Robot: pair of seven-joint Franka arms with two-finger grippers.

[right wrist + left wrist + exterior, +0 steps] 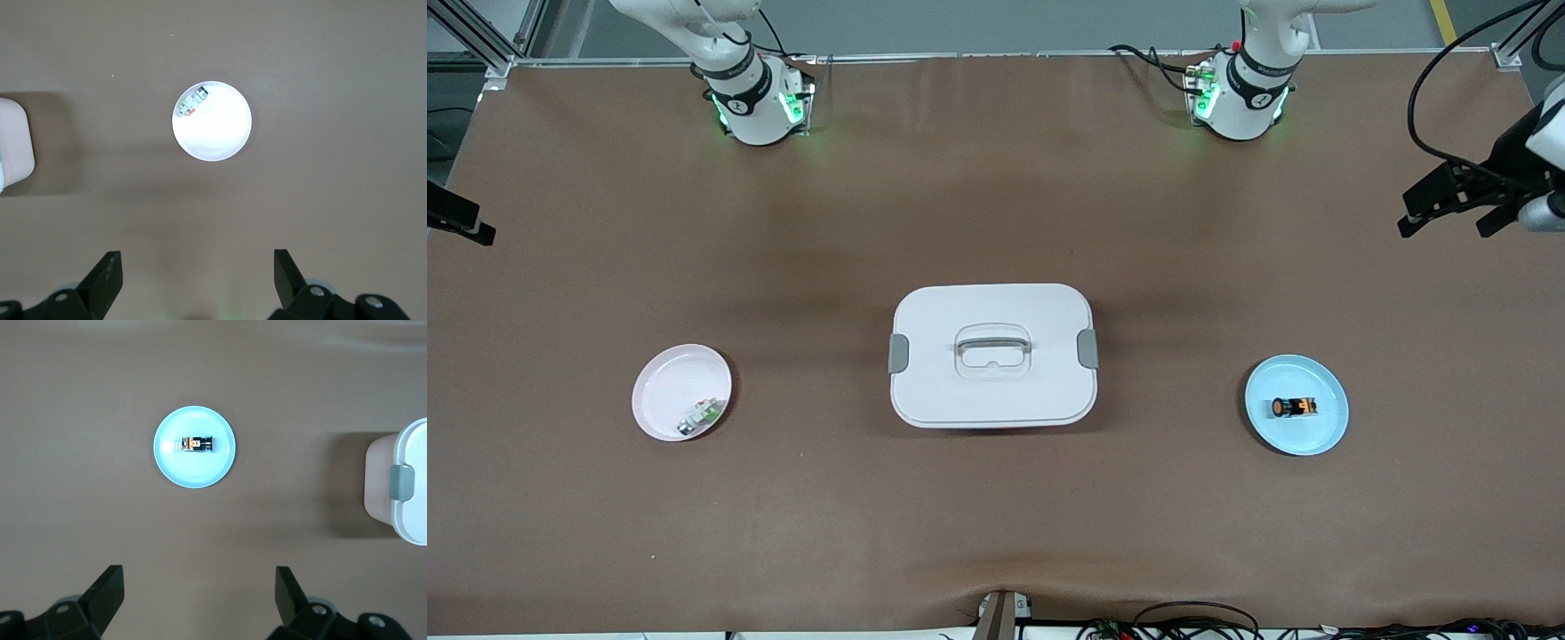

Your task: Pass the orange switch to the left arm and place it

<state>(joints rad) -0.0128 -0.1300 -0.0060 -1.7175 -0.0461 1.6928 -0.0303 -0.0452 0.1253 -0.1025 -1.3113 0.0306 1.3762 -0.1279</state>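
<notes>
The orange switch (1295, 407) is a tiny black cylinder with an orange end. It lies on its side on a light blue plate (1319, 439) toward the left arm's end of the table, and shows in the left wrist view (196, 444). The white box (992, 356) with grey latches and a recessed lid handle stands mid-table. My left gripper (200, 587) hangs high over the table near the blue plate (172, 468), open and empty. My right gripper (197, 270) hangs high over the right arm's end, open and empty.
A pale pink plate (663, 384) toward the right arm's end holds a small green-and-silver component (701, 415), which also shows in the right wrist view (194, 104). The box's edge (400, 487) shows in the left wrist view. Both arm bases stand along the table's edge farthest from the front camera.
</notes>
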